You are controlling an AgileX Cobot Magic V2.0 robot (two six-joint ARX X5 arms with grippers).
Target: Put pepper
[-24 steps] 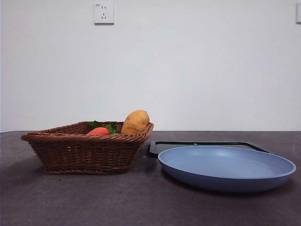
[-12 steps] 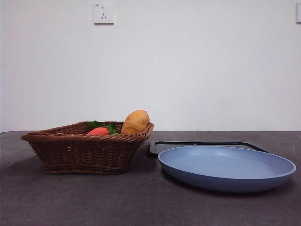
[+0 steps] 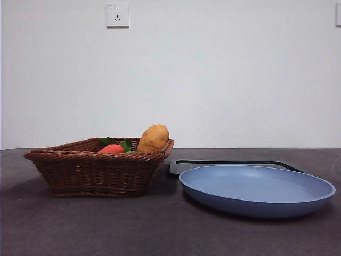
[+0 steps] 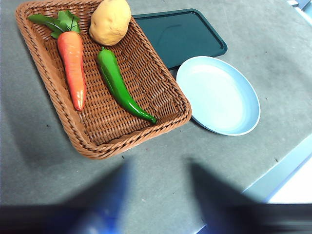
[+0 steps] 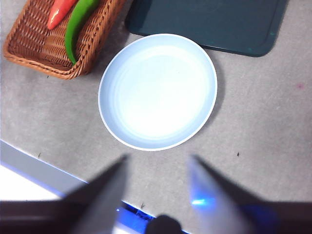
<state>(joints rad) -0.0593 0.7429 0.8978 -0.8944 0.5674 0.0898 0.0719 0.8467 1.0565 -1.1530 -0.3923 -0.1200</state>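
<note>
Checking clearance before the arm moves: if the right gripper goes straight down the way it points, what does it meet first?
Most likely the blue plate, which lies ahead of the open right gripper with nothing between; depth is uncertain.

Front view: low, level across the bench, close to basket (image 3: 96, 168) and blue plate (image 3: 257, 189).
Wrist views: high, looking down.
Shared: basket, plate.

left hand (image 4: 156, 195) – jaws apart, high above table; right hand (image 5: 156, 190) – same.

Bare lab-like test bench: grey table (image 3: 160, 229), blank white wall (image 3: 224, 80), lone socket (image 3: 118, 15).
</note>
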